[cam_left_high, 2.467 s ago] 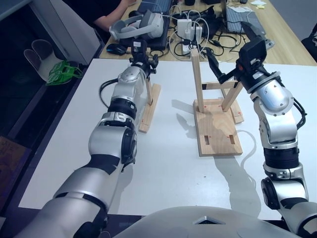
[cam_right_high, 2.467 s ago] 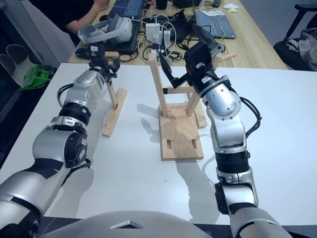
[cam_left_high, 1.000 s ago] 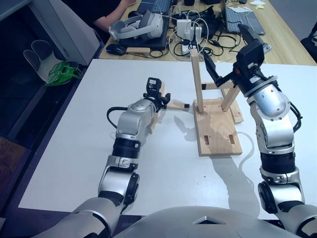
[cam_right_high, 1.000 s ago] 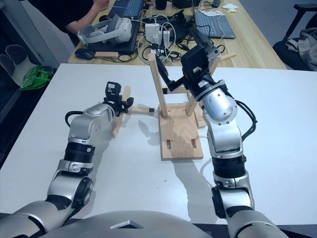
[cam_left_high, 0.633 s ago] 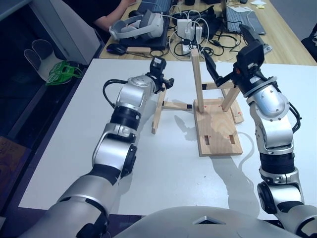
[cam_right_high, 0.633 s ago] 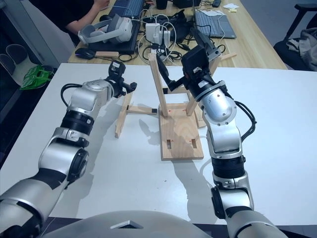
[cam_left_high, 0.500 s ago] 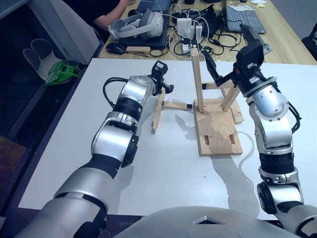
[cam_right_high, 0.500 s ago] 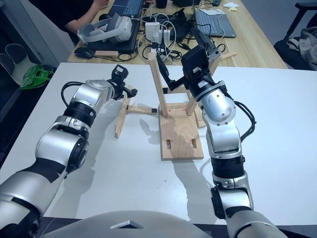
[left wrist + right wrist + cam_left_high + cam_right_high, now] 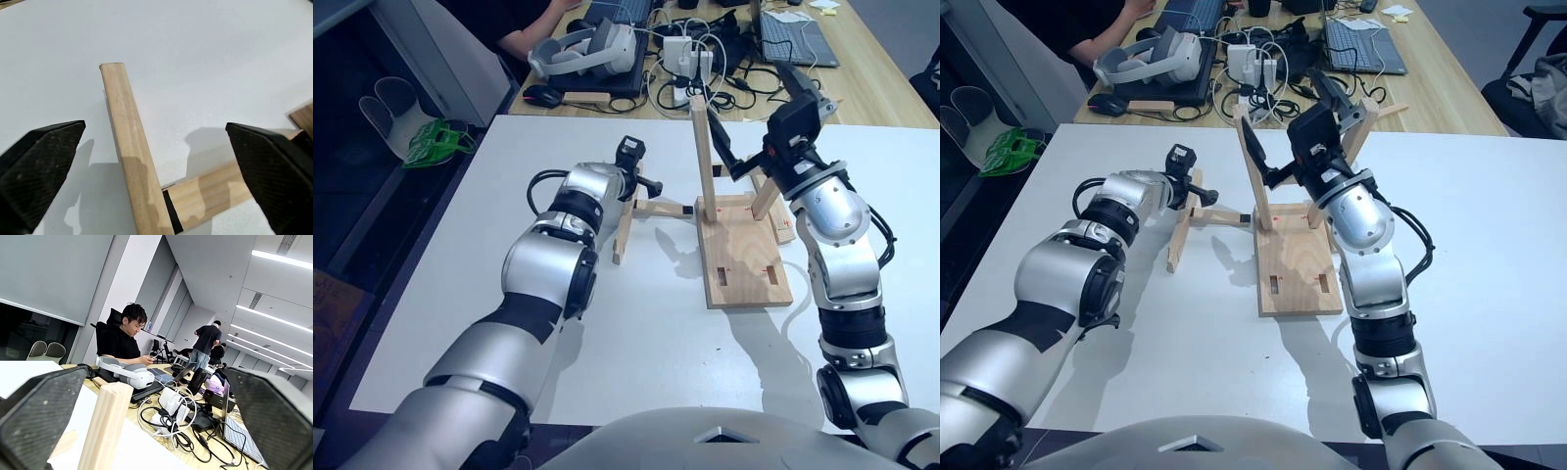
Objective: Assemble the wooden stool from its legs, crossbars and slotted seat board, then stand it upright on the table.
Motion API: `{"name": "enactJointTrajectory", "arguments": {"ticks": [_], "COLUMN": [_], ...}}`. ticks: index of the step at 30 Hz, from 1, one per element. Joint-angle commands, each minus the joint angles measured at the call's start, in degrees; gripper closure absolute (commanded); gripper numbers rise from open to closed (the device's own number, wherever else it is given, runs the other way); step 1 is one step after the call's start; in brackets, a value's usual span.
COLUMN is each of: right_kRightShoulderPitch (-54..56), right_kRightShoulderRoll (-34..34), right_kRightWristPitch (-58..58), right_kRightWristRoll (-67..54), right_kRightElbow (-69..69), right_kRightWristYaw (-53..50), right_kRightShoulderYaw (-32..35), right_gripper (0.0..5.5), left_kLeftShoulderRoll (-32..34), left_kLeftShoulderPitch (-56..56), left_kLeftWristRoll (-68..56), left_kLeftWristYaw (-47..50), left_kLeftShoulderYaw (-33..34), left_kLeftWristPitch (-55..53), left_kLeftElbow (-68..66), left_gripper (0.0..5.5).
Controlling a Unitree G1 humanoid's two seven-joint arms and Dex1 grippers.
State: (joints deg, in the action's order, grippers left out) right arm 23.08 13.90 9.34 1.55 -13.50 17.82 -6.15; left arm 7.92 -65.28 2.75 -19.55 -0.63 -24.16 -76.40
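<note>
White desk (image 9: 636,323); left claw (image 9: 155,126) gapes wide astride a smooth wooden leg (image 9: 128,156), untouched; right claw (image 9: 156,372), equally wide, flanks the square upright leg (image 9: 105,426) on the slotted seat board (image 9: 744,264)

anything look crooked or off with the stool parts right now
Yes: on the seat board, the far right leg leans askew while the far left leg stands upright. A third leg with its crossbar sits beside the board, not slotted in.
</note>
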Motion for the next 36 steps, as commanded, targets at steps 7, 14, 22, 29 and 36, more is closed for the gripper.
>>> {"name": "enactJointTrajectory", "arguments": {"ticks": [7, 14, 22, 29, 36], "right_kRightShoulderPitch": [-0.4, -1.0, -1.8, -2.4, -2.7], "right_kRightShoulderRoll": [0.3, 0.6, 0.6, 0.5, 0.1], "right_kRightWristPitch": [-0.2, -0.1, -0.1, -0.2, -0.3], "right_kRightWristRoll": [0.3, 0.3, 0.4, 0.7, 1.1], "right_kRightElbow": [-0.7, -1.2, -1.7, -1.9, -2.3], "right_kRightWristYaw": [0.8, 1.3, 1.5, 1.5, 0.3], "right_kRightShoulderYaw": [-1.3, -1.8, -2.3, -2.4, -1.3], "right_gripper": [0.1, 0.1, 0.1, 0.1, 0.1], "left_kLeftShoulderRoll": [0.9, 1.1, 1.0, 1.5, 4.5], "left_kLeftShoulderPitch": [0.5, 1.8, 2.3, 2.3, 1.5], "left_kLeftWristRoll": [2.7, 3.3, 4.0, 4.4, 5.3], "left_kLeftWristYaw": [1.9, 1.3, 1.4, -0.1, -2.4], "left_kLeftShoulderYaw": [1.1, 1.7, 1.9, 1.7, 1.5], "left_kLeftWristPitch": [-0.3, -0.4, -0.4, -0.5, 0.3], "left_kLeftElbow": [-1.4, -1.4, -1.5, -1.5, -1.2], "left_gripper": [1.07, 2.22, 3.52, 4.49, 4.49]}}
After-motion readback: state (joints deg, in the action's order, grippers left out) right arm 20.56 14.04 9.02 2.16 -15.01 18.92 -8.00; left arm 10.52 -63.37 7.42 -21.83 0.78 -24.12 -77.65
